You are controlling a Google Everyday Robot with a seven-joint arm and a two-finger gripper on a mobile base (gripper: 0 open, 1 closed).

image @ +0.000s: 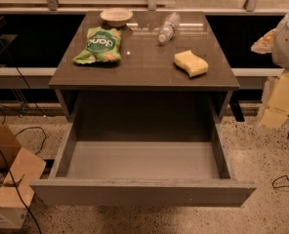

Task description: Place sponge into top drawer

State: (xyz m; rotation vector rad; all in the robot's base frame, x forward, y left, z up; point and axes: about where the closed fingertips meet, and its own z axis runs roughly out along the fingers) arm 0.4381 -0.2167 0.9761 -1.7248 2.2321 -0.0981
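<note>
The pale yellow sponge (191,63) lies on the right side of the grey-brown table top (144,69). The top drawer (142,192) is pulled fully out below the table; its inside holds nothing. My gripper (280,101) hangs at the far right edge of the view, beyond the table's right side, higher than the sponge and well apart from it, with its flat yellowish fingers pointing down.
A green snack bag (100,45) lies at the table's left. A small bowl (116,16) stands at the back. A plastic bottle (168,28) lies at the back right. A cardboard box (8,179) sits on the floor at the left. Cables lie on the floor.
</note>
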